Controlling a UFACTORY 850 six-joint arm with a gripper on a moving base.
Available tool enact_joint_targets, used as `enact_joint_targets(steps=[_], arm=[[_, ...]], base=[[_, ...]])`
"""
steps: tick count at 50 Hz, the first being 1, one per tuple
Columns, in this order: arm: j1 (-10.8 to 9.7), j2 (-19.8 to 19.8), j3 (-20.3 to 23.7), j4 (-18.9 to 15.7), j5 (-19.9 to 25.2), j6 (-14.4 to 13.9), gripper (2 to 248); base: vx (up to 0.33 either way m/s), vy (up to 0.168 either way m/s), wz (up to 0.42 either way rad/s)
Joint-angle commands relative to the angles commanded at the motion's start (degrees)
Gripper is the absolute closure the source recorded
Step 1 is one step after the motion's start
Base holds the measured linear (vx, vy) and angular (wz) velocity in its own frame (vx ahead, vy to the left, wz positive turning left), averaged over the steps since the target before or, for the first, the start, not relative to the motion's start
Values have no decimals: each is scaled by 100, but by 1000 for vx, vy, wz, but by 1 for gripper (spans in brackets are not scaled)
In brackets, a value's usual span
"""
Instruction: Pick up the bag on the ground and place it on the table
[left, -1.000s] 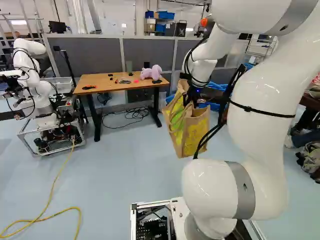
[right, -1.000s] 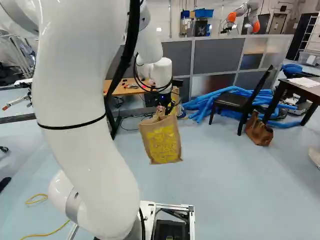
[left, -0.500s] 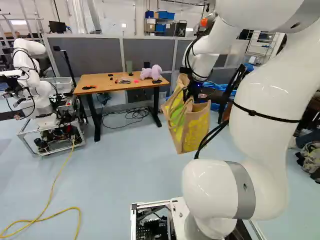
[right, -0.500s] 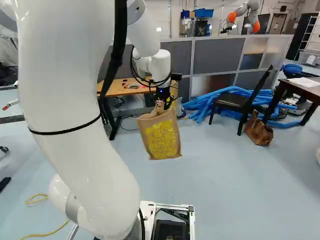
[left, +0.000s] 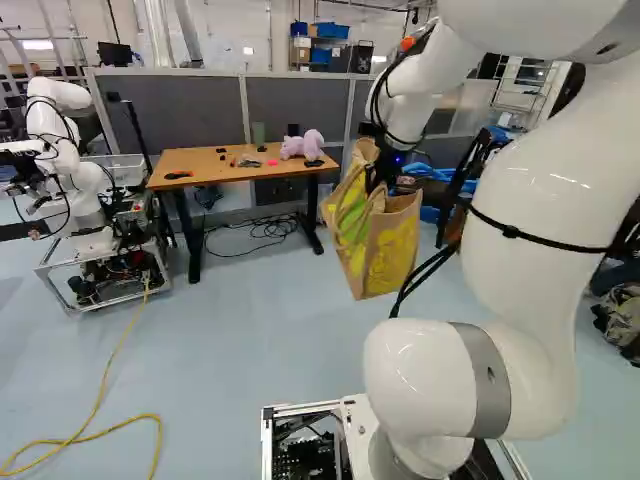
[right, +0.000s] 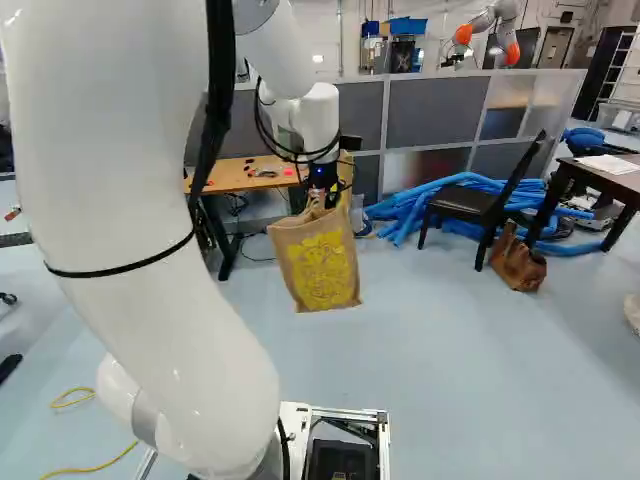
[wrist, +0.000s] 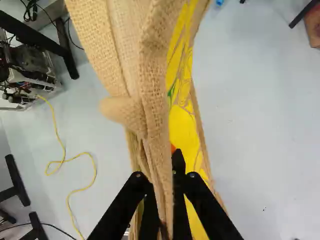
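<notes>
I see another robot (left: 60, 155) at the left of the left base view, a yellow cable (left: 104, 375) running across the floor from its cart (left: 105, 275). A pink plush toy (left: 303, 146) sits before the grey partition (left: 285, 108). In the right base view, I have blue tubes (right: 395, 208) behind a black chair (right: 470, 203), a brown handbag (right: 518, 264) just beside it.

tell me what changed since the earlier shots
The bag, held in the claw, has shifted up in both base views and slightly left in the right base view, moving with the arm. The table and pink toy on it stayed put.
</notes>
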Motion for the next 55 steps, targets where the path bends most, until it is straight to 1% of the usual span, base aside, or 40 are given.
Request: enact_joint_targets(steps=[55], arm=[[133, 119, -826, 0, -1087, 0, 229]], base=[[0, 0, 0]])
